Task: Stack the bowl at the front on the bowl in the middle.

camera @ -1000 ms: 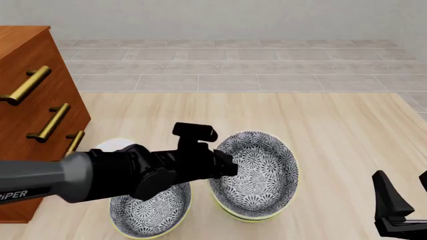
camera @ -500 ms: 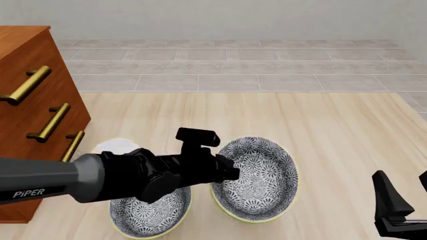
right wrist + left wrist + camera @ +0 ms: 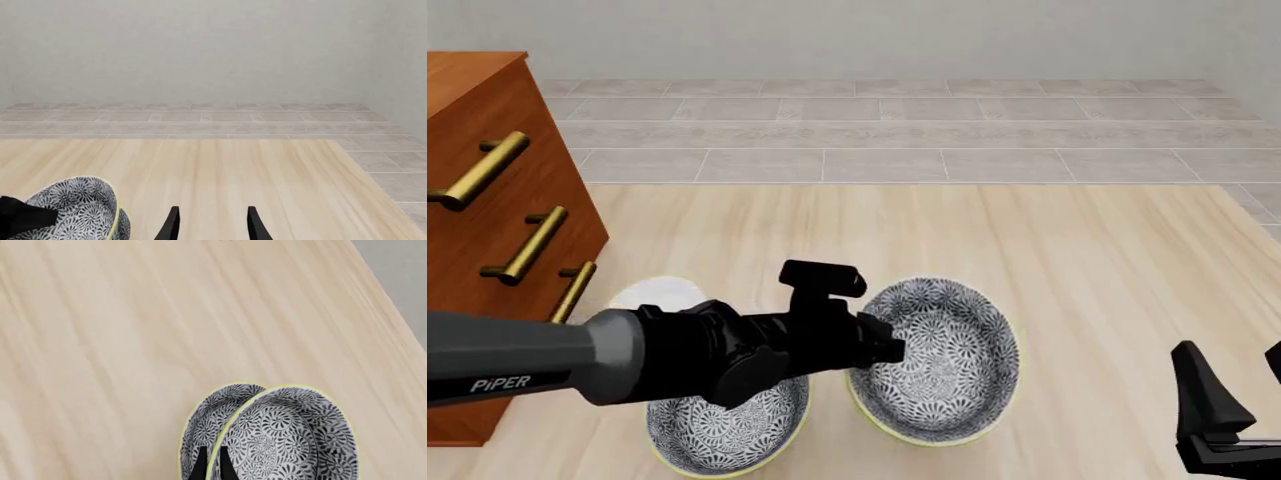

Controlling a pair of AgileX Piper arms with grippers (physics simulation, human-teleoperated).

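Bowl at the front (image 3: 941, 355) is held tilted above pale wood table (image 3: 1094, 260) (grey tiled floor (image 3: 894, 130) beyond).

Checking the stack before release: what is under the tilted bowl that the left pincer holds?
Under the held bowl a second patterned bowl shows, its rim peeking out beside it. The left pincer grips the upper rim. Whether the two touch is hidden.

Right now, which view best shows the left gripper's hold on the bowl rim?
The left wrist view: the left gripper pinches the held bowl at its rim, one finger each side. The front view hides the contact behind the arm; the right wrist view catches only an edge.
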